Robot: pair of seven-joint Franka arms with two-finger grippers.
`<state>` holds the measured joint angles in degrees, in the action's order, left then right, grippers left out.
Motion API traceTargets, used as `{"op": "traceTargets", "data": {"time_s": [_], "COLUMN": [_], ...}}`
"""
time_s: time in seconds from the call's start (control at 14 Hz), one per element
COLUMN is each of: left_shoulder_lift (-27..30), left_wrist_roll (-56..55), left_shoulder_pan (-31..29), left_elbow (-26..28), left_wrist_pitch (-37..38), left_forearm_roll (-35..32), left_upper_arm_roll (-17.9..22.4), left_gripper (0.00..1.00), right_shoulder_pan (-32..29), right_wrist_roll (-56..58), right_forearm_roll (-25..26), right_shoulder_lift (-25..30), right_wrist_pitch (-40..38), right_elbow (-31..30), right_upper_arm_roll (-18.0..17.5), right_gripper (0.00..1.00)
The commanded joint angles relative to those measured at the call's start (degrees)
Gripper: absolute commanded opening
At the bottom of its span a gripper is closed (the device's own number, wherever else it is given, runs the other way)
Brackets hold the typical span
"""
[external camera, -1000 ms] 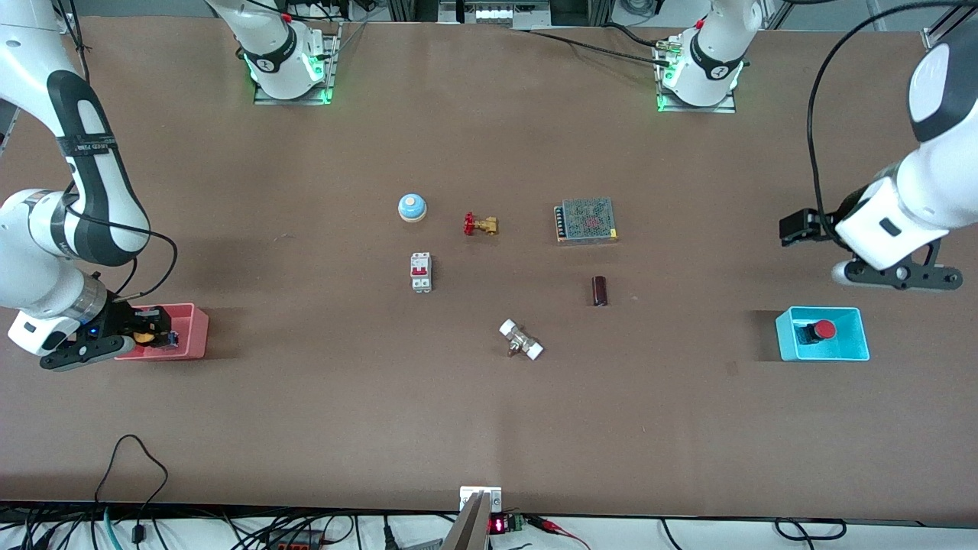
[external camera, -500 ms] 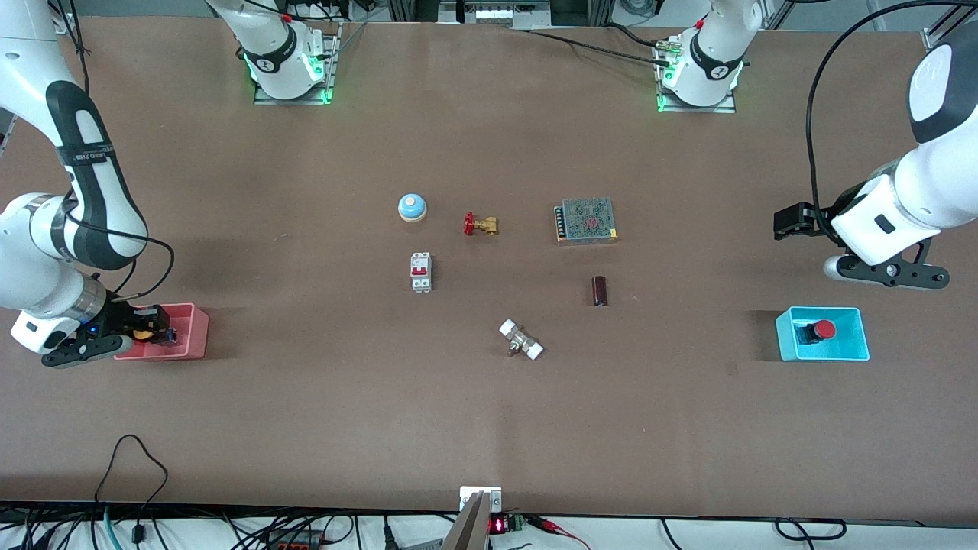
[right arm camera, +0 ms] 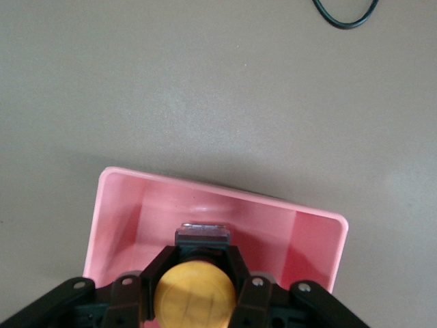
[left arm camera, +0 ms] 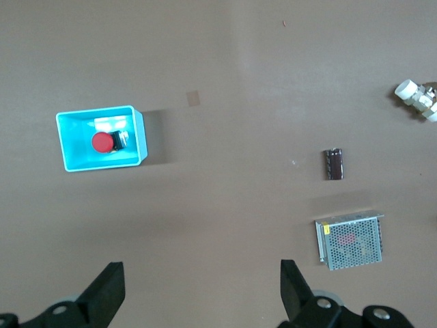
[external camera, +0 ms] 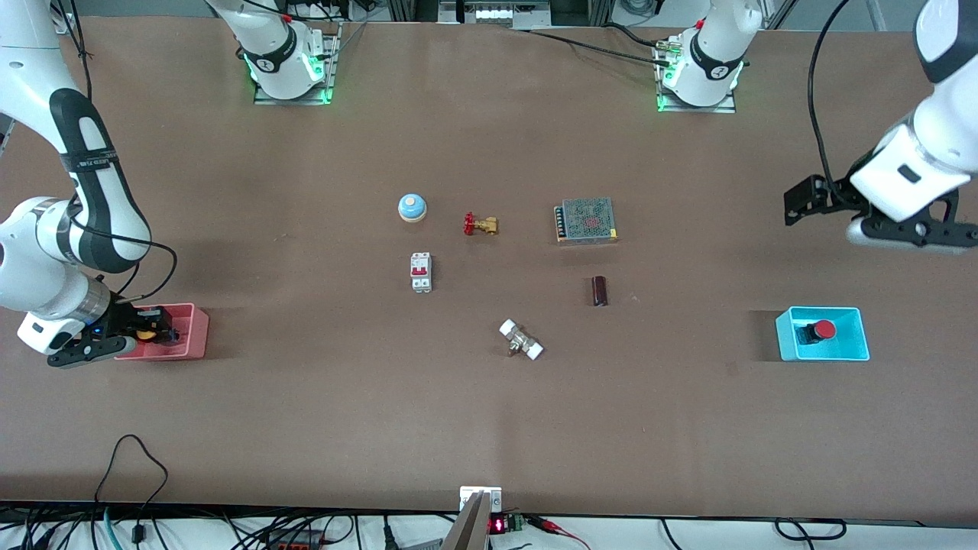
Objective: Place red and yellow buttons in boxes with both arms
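Orange-yellow mushroom-cap button [right arm camera: 194, 297] clamped in right hand [external camera: 145, 330] over pink bin [external camera: 187, 332], lower left of frame. Red button [external camera: 823, 329] lying in cyan bin [external camera: 787, 336], lower right. Left hand [left arm camera: 201, 297] spread wide above bench [external camera: 489, 420].

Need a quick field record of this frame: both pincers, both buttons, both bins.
left pincer: open, empty, raised over bare table, farther from the front camera than the cyan bin
right pincer: shut on yellow button, over pink bin
red button: lying in cyan bin, released
yellow button: held above the pink bin's floor, not released
pink bin: at right arm's end of table
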<state>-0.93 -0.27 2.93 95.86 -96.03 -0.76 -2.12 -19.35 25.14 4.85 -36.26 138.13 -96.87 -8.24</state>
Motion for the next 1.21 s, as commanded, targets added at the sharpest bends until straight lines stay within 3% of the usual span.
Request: {"op": "traceTargets", "data": {"time_s": [0.0,0.29,0.5,0.79,1.0,1.14], "left_shoulder_lift": [2.43,1.54,1.63,1.54,1.54,1.54], "left_wrist_roll": [1.85,1.76,1.76,1.06,1.15,1.15], "left_shoulder_pan": [0.33,0.41,0.41,0.94,1.12,1.12], "left_elbow": [4.44,2.67,2.58,1.71,1.53,1.53], "left_wrist_pitch": [-1.63,0.05,0.05,2.51,2.69,2.69], "left_forearm_roll": [-0.11,-0.73,-0.73,-0.73,-0.73,-0.73], "left_upper_arm_roll": [1.42,1.16,0.89,0.63,0.54,0.54], "left_gripper": [1.0,1.0,1.0,1.0,1.0,1.0], "right_shoulder_pan": [-0.51,-0.51,-0.43,-0.43,-0.34,0.27], "right_wrist_roll": [0.96,0.96,0.96,0.96,0.7,0.35], "right_forearm_roll": [0.34,0.34,0.42,0.42,0.25,0.16], "right_shoulder_lift": [-0.39,-0.74,-0.74,-0.57,0.66,3.72], "right_wrist_pitch": [1.08,1.79,1.79,1.79,1.44,-2.23], "right_elbow": [-0.33,-0.33,-0.33,-0.33,-0.33,-0.33], "right_upper_arm_roll": [-0.37,-0.37,-0.37,-0.37,-0.37,-0.54], "right_gripper": [0.22,0.37,0.7,0.78,1.0,1.0]}}
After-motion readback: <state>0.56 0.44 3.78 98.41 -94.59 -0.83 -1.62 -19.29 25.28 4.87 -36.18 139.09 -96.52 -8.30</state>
